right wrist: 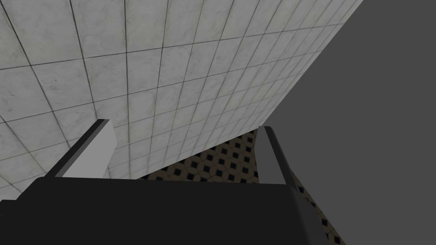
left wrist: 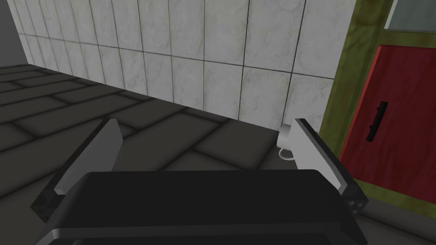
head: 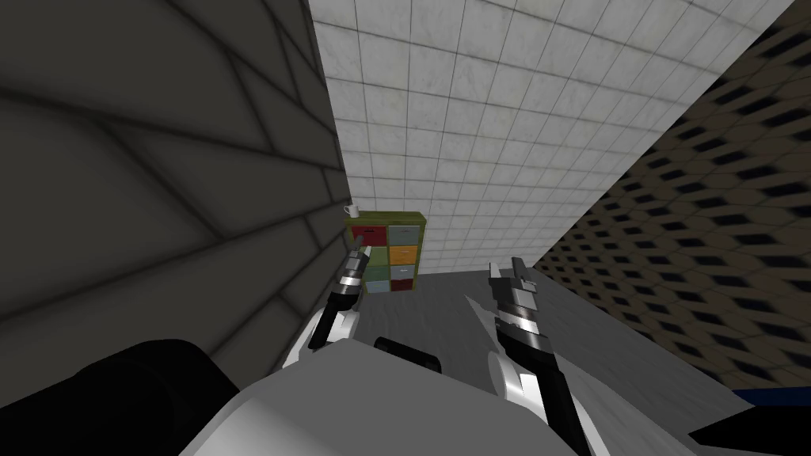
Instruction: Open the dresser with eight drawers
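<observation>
The left gripper [left wrist: 204, 144] stands with its fingers [left wrist: 100, 149] spread wide, holding nothing; between them lie a dark tiled wall [left wrist: 127, 123] and a white tiled wall [left wrist: 191, 51] meeting in a corner. At the inner side of one finger sits a small white cup [left wrist: 285, 142], partly hidden by that fingertip, and beyond it the dresser [left wrist: 362, 76], not between the fingers. Its olive-green frame borders a red drawer [left wrist: 396, 136] with a short dark bar handle [left wrist: 377, 121]. In the head view the dresser [head: 420, 253] stands upright in the corner, taller than wide, its coloured drawer fronts in two columns facing me, the cup on top. The right gripper [right wrist: 183, 149] is raised well apart from it, fingers also spread and empty.
</observation>
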